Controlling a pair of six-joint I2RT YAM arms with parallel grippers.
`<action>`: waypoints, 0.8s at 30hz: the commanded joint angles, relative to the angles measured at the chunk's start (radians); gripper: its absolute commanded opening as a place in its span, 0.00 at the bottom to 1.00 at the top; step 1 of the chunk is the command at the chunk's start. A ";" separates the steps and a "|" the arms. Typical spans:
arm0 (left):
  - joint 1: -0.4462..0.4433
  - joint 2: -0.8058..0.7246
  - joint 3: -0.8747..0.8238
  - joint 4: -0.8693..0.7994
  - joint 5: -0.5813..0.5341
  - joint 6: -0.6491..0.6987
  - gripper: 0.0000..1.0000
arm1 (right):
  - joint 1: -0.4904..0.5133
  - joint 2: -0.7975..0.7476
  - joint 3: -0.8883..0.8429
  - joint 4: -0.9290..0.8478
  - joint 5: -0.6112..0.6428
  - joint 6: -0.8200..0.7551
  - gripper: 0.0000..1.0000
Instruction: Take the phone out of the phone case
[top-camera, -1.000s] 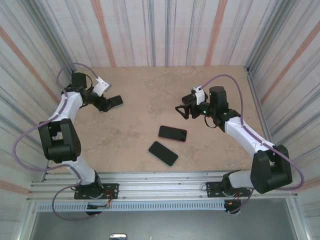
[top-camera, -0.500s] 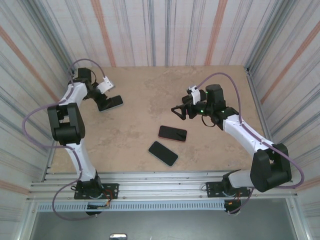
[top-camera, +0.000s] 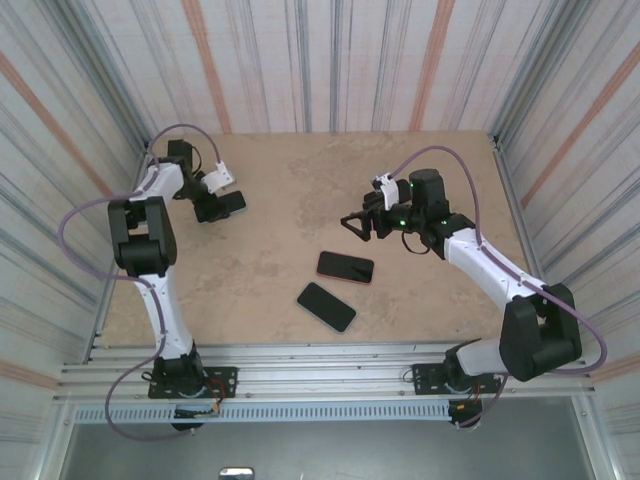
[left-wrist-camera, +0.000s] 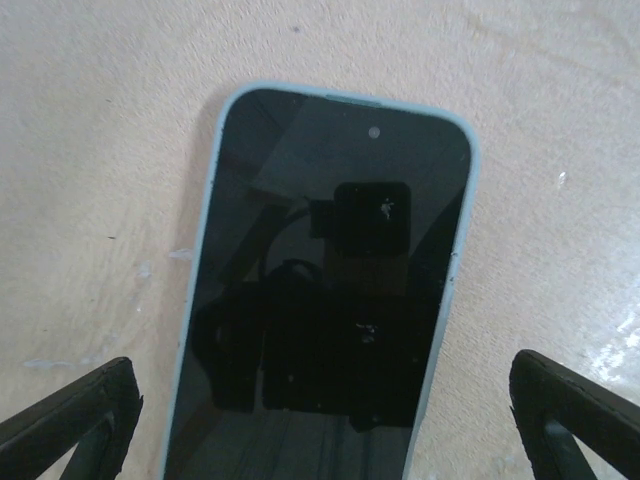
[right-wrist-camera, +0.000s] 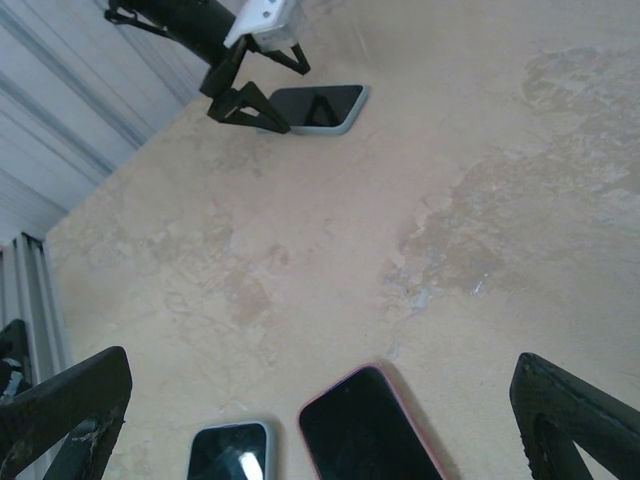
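Left gripper jaws wide, clear of phone edges

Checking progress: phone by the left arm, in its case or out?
In. Left wrist view: a pale blue case rims the dark phone, which lies flat on the table.

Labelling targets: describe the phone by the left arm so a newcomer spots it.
Start at the table, far left, where the left gripper hovers, jaws open. The phone lies flat below it, screen up, in a pale blue case; the other two phones sit together mid-table, one pink-edged.
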 joint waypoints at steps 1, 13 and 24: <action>-0.004 0.029 0.031 -0.040 -0.021 0.035 0.99 | 0.009 0.016 0.023 -0.025 -0.017 0.016 0.99; -0.002 0.067 0.046 -0.052 -0.021 0.047 0.96 | 0.010 0.049 0.032 0.013 -0.050 0.049 0.99; -0.002 0.117 0.057 -0.065 0.004 0.027 0.91 | 0.009 0.064 0.031 0.033 -0.073 0.074 0.99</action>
